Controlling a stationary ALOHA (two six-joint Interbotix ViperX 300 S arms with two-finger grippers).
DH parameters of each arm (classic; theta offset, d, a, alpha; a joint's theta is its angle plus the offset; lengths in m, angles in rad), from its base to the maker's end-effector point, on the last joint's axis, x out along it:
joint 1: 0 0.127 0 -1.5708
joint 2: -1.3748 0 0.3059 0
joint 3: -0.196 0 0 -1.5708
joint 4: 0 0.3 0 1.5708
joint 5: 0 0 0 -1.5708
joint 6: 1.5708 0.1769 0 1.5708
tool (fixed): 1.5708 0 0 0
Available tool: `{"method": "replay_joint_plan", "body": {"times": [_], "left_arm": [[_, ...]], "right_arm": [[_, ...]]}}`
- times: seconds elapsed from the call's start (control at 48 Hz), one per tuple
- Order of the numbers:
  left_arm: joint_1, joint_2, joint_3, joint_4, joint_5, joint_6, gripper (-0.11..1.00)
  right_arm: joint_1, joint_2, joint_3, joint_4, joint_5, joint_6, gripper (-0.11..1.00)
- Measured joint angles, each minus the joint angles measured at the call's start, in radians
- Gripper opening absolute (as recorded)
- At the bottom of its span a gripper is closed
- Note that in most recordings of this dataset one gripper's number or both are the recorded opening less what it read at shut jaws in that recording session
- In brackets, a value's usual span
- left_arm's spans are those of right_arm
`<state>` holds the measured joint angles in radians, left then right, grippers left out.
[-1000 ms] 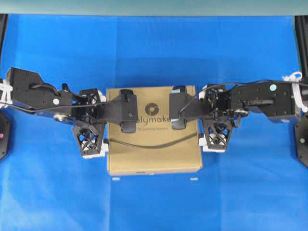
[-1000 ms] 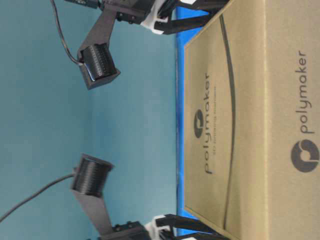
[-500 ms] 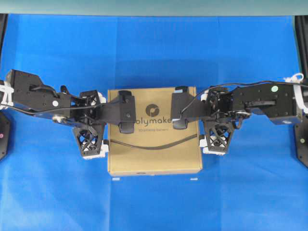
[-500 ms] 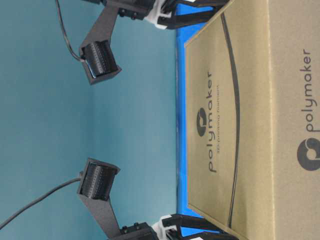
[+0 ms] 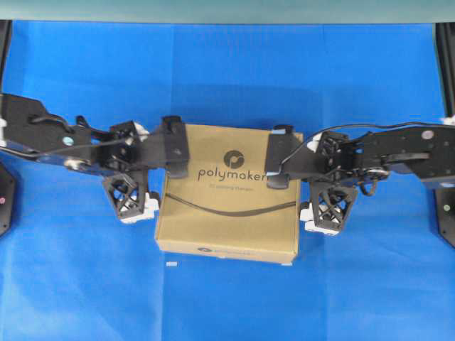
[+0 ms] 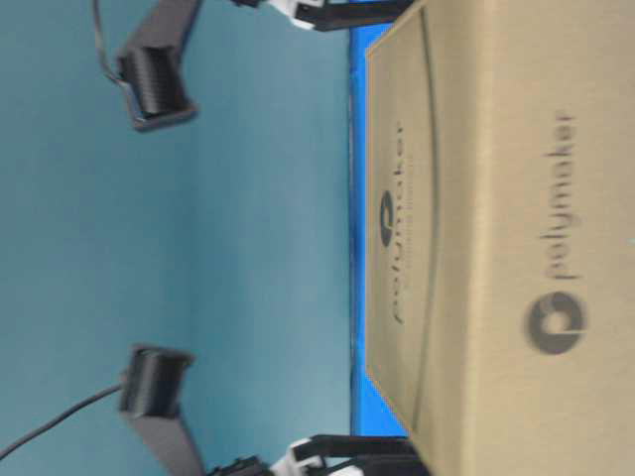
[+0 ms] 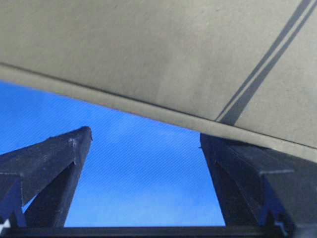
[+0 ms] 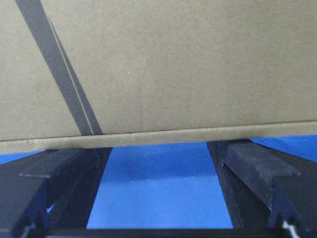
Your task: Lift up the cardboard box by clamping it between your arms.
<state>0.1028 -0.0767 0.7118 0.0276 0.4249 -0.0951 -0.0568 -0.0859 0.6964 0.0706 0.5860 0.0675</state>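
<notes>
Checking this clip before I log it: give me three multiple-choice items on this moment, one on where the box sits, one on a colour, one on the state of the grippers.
1. Where is the cardboard box?
A. between the two arms
B. left of both arms
C. right of both arms

2. What colour is the cloth under the box?
A. red
B. blue
C. white

3. How do the jaws of the left gripper and the right gripper stand?
A. both shut
B. only the left open
C. both open

Answers:
1 A, the overhead view shows one arm at each side of the box.
2 B, blue fabric surrounds the box in the overhead view.
3 C, each wrist view shows two fingers spread wide apart at the box's edge.
</notes>
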Motion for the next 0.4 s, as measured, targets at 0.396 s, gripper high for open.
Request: {"method": "replay_joint_plan", "body": {"times": [0.396], "left_arm": [[-0.020, -0.103, 0.046, -0.002, -0.017, -0.018, 0.86]], "right_arm": [[0.000, -0.109, 0.057, 0.011, -0.029, 0.041, 0.98]]}}
